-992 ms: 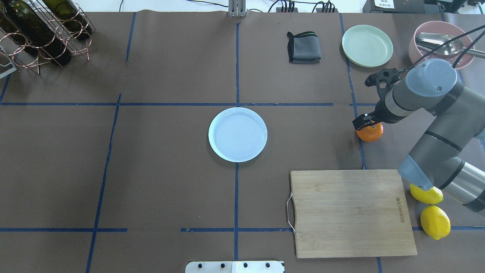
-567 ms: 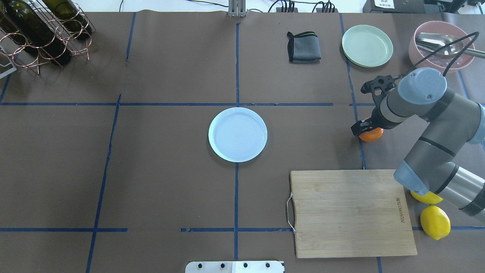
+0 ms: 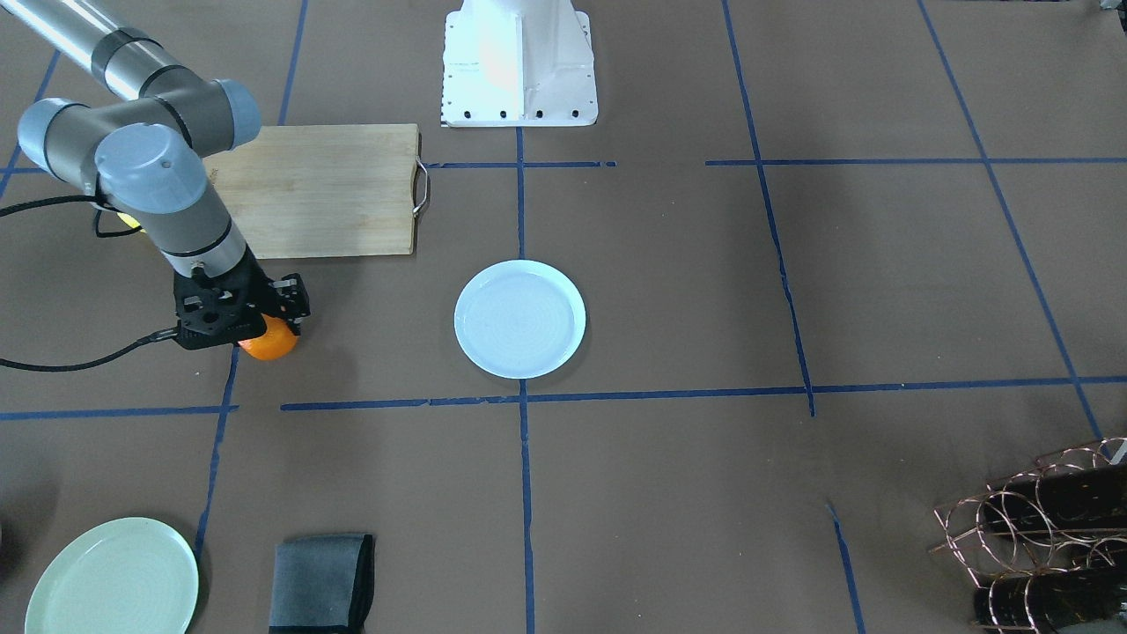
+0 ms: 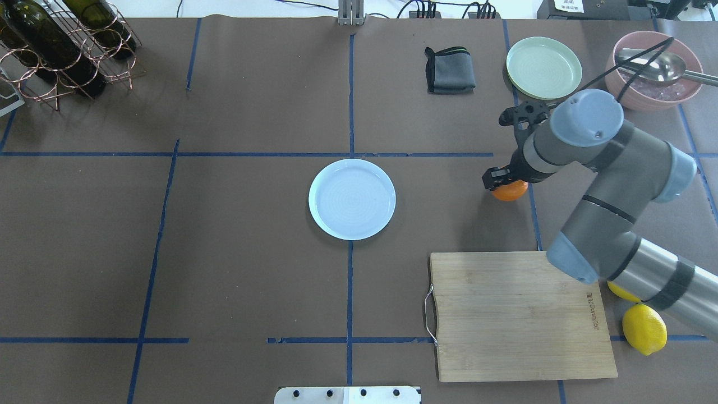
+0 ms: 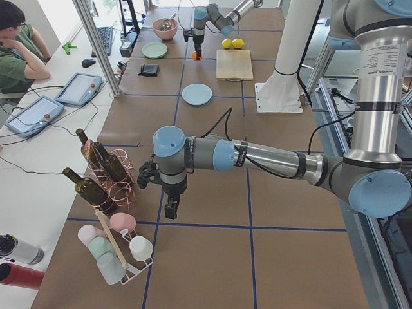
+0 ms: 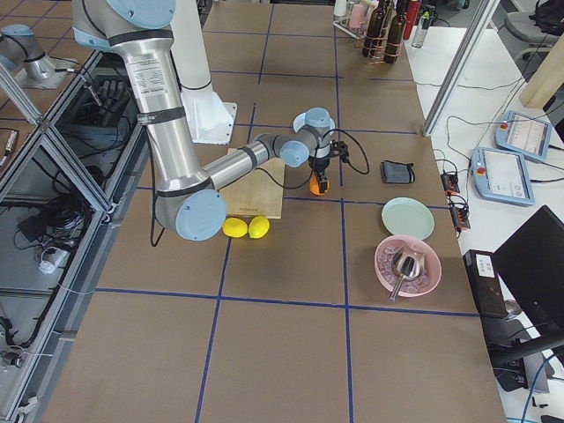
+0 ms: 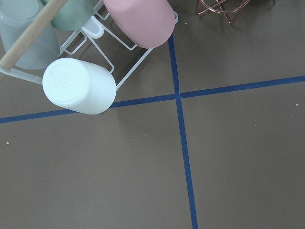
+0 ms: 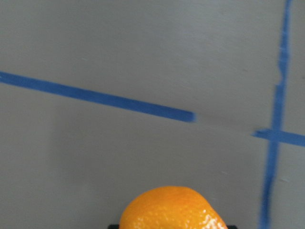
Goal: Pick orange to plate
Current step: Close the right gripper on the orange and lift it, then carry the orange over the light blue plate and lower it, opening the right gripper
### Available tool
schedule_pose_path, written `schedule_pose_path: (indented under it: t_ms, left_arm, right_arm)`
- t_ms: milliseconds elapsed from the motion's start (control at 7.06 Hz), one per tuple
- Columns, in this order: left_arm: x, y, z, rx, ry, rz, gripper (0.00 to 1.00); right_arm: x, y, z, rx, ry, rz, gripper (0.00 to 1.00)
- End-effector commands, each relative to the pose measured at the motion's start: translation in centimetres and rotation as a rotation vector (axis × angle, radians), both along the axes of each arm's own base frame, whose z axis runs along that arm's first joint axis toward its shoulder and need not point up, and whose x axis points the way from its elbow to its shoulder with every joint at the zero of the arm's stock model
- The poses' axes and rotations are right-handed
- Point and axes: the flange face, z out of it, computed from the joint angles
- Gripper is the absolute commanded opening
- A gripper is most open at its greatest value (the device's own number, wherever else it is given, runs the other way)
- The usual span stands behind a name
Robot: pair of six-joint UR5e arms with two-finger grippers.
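Watching the overhead feed, I have the right gripper (image 4: pixel 504 183) clamped on the orange (image 4: pixel 511 192), with a black finger on each side of the fruit. The right wrist camera shows the orange's pebbled top at the bottom edge of its picture, over brown table and blue tape. I cannot tell whether the fruit sits on the table or hangs just above it.

The orange is well apart from the plate (image 4: pixel 351 199), on the robot's right of it and just beside a blue tape line. It lies between the pale green plate (image 4: pixel 543 67) and the cutting board (image 4: pixel 516 314).

The only writing I can find is a small dark mark (image 4: pixel 590 310) near the board's right edge. It is too small for me to read.

The left gripper (image 5: pixel 170 210) hangs over the table beside the cup rack (image 5: pixel 119 254), at the far end from the orange. I cannot tell how far it is open. Its wrist camera shows the rack's cups and crossed tape.
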Motion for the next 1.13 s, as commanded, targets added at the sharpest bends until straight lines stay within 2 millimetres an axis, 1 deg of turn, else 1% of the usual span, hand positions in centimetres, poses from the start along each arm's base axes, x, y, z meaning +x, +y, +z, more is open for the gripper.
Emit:
schedule_pose_path:
  t_ms: [0,142,283,425,567,708,850,992]
  left_arm:
    - [0.0,0.1,-0.3,0.004,0.0,0.0,1.0]
    - [0.0,0.1,-0.2,0.003,0.0,0.0,1.0]
    - [0.0,0.1,-0.3,0.004,0.0,0.0,1.0]
    - [0.0,0.1,-0.3,0.004,0.0,0.0,1.0]
    - [0.0,0.1,-0.3,0.004,0.001,0.0,1.0]
    - [0.0,0.1,-0.3,0.004,0.0,0.0,1.0]
    - [0.0,0.1,-0.5,0.009,0.001,0.0,1.0]
    - [0.0,0.1,-0.6,0.012,0.001,0.0,1.0]
  right_arm:
    - [-9.2,-1.8,-11.9,-0.073,-0.054,0.095,0.25]
    - [-12.1,-1.5,-16.9,-0.082,-0.019,0.133,0.27]
    - [-15.6,-0.1,-20.1,-0.103,-0.021,0.176,0.28]
    - [-19.4,-0.1,-22.6,-0.127,-0.008,0.199,0.28]
    - [-22.2,0.1,-23.3,-0.138,0.022,0.217,0.3]
    - [-23.0,0.7,-22.4,-0.128,0.041,0.218,0.36]
    - [-23.5,1.0,-21.1,-0.132,0.063,0.213,0.56]
    - [-23.6,1.0,-20.6,-0.125,0.073,0.207,0.72]
